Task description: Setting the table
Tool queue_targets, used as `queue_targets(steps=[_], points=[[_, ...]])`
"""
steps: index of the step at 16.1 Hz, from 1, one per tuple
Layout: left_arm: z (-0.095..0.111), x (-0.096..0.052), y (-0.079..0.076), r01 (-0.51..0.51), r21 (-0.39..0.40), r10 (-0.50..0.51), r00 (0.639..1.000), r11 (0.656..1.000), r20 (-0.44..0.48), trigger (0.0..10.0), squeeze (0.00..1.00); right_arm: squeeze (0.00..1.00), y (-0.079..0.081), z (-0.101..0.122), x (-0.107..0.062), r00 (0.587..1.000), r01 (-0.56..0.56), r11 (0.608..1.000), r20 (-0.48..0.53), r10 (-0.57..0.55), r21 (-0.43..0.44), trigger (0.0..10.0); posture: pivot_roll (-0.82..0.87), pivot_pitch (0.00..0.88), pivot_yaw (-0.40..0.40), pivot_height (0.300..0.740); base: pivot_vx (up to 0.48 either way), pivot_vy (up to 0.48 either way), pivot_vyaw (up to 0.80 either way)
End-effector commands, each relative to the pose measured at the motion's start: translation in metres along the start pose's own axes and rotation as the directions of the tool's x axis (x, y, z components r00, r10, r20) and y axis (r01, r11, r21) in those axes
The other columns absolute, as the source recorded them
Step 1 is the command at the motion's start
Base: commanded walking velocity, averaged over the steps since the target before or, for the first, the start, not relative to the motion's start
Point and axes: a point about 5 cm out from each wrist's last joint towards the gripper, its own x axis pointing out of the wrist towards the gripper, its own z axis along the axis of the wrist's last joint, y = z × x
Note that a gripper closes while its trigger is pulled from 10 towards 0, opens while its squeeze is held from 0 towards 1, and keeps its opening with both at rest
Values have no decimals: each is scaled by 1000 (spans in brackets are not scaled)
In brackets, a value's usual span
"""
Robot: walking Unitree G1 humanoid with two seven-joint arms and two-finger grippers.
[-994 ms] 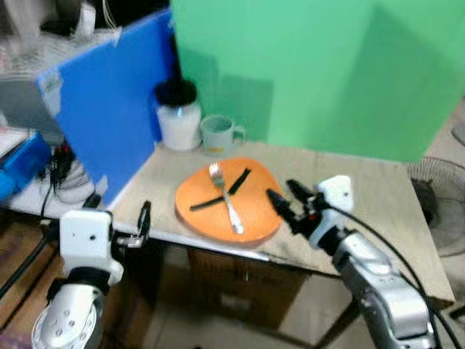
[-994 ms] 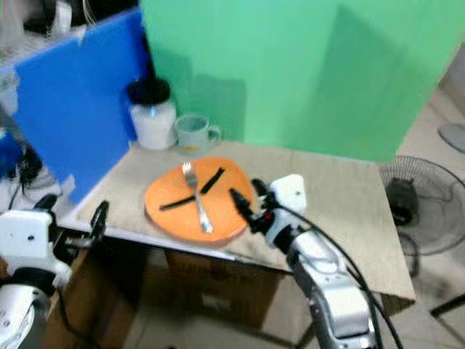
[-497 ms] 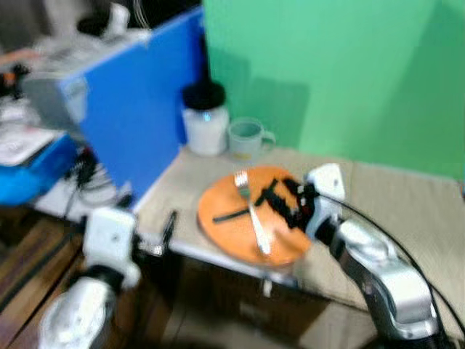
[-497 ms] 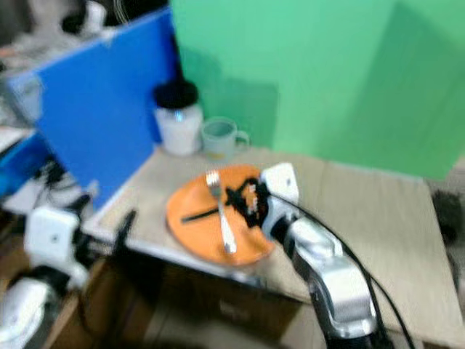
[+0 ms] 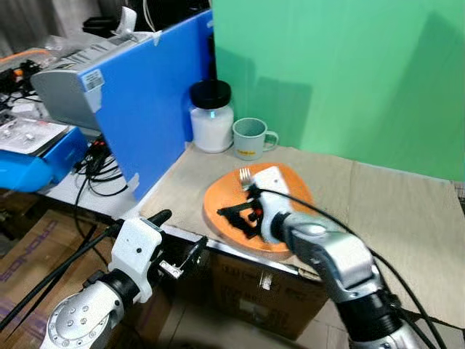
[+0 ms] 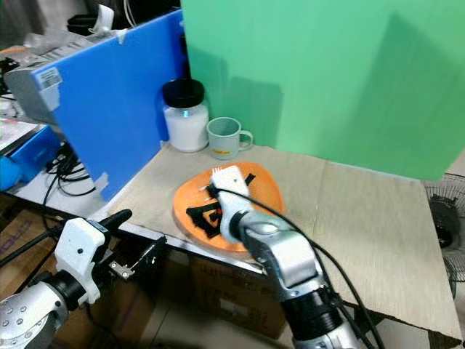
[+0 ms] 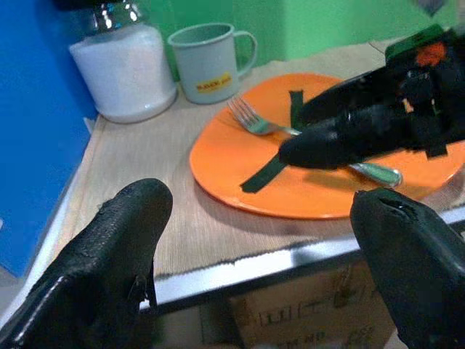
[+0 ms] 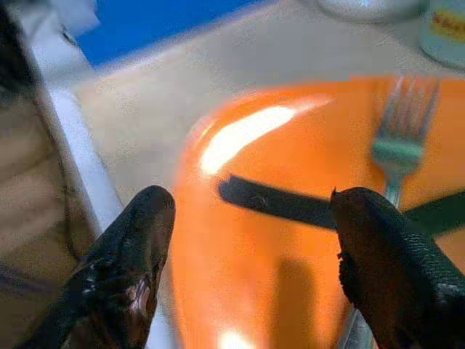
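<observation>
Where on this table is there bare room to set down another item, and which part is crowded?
Free: the wide tan table to the right of the orange plate, out to its far edge by the green backdrop. Crowded: the back left corner, where the white jar and grey-green mug stand, and the plate itself, holding a fork with the right tool over it.

Tan table (image 5: pixel 407 218), orange plate (image 5: pixel 225 207), mug (image 5: pixel 249 138), white jar (image 5: pixel 211 116)
</observation>
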Motion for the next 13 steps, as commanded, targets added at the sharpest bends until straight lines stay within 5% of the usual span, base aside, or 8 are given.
queue_targets(steps=[1,2,3,9,10,11,12,13], points=[[-1,1,-1,25,10,-25,1000,1000,-11,10000,0,976,-3,4,6,997,77,995,-7,-78,-61,10000,-10,0,40,740,0,0,0],[-1,1,-1,33,11,-33,999,999,-15,10000,0,867,-3,5,10,993,120,989,-9,-121,-86,10000,-6,0,38,740,0,0,0],[-1,0,-1,43,13,-42,999,999,-19,10000,0,0,-3,12,12,988,152,987,8,-152,-46,10000,-4,0,37,740,0,0,0],[-3,0,-6,80,1,-80,996,997,-27,10000,0,0,-7,10,14,979,203,979,-16,-204,-30,10000,-20,0,50,740,0,0,0],[-3,1,-6,89,2,-89,996,996,-26,10000,0,0,-7,3,16,977,207,978,-47,-207,-17,8431,-19,0,52,740,0,0,0],[-2,2,-6,95,4,-95,995,995,-23,10000,0,0,-6,-4,20,977,202,979,-79,-199,20,3059,-15,0,53,740,0,0,0],[-1,2,-5,97,6,-97,995,995,-23,10000,0,0,-6,-7,22,977,198,979,-92,-194,44,78,-15,0,53,740,0,0,0],[-1,2,-5,98,7,-98,995,995,-23,10000,0,0,-5,-7,22,977,198,979,-94,-193,52,0,-13,0,55,740,0,0,0]])
